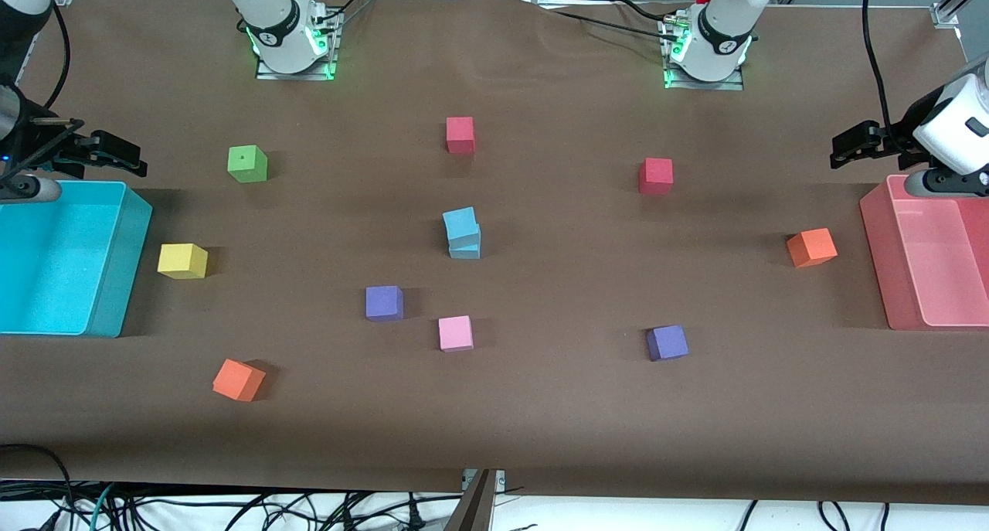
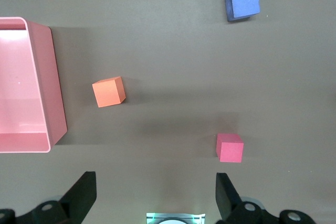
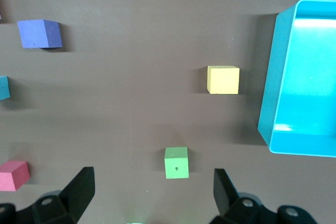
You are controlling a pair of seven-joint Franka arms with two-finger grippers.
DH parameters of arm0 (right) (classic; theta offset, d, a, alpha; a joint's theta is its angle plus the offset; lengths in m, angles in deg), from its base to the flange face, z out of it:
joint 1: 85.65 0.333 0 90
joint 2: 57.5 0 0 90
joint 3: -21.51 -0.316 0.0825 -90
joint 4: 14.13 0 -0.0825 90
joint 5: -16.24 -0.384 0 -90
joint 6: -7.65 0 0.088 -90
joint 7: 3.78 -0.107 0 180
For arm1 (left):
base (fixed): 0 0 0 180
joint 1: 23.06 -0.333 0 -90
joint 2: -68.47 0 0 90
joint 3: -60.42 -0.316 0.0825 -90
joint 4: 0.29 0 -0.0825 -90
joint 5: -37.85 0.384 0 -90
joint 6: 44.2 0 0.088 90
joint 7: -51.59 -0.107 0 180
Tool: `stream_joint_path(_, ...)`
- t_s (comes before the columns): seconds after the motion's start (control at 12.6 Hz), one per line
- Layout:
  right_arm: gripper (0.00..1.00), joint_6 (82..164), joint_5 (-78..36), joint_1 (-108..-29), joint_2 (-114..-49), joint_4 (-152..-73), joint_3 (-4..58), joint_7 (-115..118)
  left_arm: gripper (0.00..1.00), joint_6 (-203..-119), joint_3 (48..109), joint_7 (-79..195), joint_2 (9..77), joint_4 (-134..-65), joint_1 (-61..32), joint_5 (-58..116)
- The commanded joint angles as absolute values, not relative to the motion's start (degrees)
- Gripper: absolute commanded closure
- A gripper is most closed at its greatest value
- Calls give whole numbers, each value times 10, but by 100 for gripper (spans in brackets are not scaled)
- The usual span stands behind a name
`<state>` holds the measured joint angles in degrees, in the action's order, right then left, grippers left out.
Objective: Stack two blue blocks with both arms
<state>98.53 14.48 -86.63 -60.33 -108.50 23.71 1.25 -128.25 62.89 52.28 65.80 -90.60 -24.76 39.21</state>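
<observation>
The table cover (image 1: 541,407) looks like matt brown cloth or paper, lightly wrinkled. The two blue blocks (image 1: 462,233), stacked between the grippers, look like matt foam, as do the other cubes. The cyan bin (image 1: 116,284) beside the right gripper (image 1: 124,156) is glossy smooth plastic; the pink bin (image 1: 881,260) beside the left gripper (image 1: 846,146) is glossy, slightly see-through plastic. Both grippers' fingers (image 2: 84,195) look like matt black plastic; arm shells are shiny white.

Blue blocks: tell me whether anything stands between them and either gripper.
Nothing visible does. The blue blocks are already stacked mid-table; the left gripper waits high beside the pink bin, the right gripper high beside the cyan bin.
</observation>
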Motion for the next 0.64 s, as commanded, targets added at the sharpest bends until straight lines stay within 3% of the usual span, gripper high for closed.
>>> stream_joint_path(0.0,0,1027,147,-865,-587,-1108,222,3,0,-1301,631,513,679,-937,-253,383)
stream_joint_path(0.16,0,1043,153,-839,-587,-1112,251,2,0,-1297,631,516,680,-935,-252,383)
stream_joint_path(0.56,0,1042,150,-839,-586,-1109,258,5,0,-1280,631,533,676,-919,-240,383)
